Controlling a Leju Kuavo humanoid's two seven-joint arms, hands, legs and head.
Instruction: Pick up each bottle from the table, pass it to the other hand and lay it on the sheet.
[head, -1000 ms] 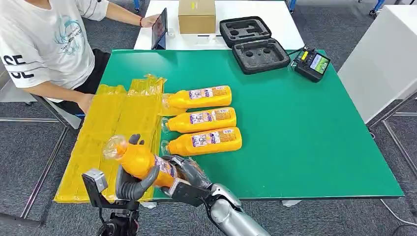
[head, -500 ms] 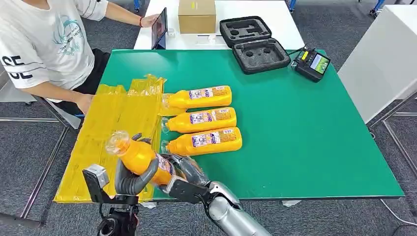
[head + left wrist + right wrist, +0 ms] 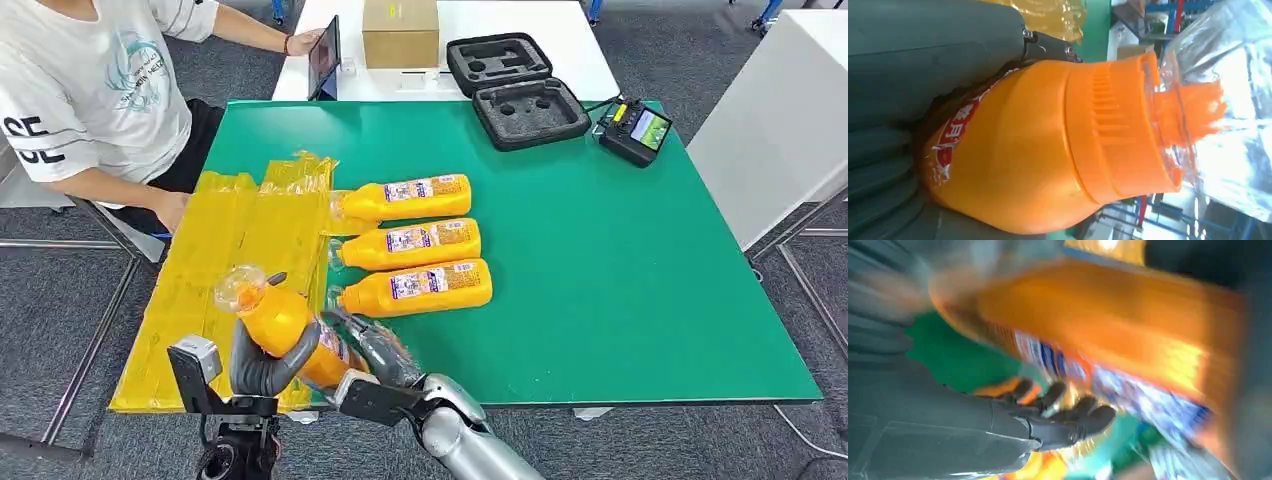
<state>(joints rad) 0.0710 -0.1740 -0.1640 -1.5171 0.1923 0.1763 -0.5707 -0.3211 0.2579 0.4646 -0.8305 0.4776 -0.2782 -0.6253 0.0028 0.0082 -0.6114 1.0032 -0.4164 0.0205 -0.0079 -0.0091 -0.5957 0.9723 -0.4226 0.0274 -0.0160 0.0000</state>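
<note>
Here the left hand (image 3: 262, 362) is clamped round an orange bottle (image 3: 285, 325), held tilted above the near edge of the yellow sheet (image 3: 215, 265), its clear cap toward the person (image 3: 90, 95). The right hand (image 3: 372, 345) sits at the bottle's base, its fingers (image 3: 1083, 422) spread beside the label; it has let go. The label shows red and blue print, too blurred to read. Three more bottles (image 3: 415, 243) lie side by side on the green desk (image 3: 620, 270), caps at the sheet's edge. Beyond them stand a box (image 3: 400, 32), an open black case (image 3: 517, 88), a tablet (image 3: 326, 57) and a controller (image 3: 634, 130)
</note>
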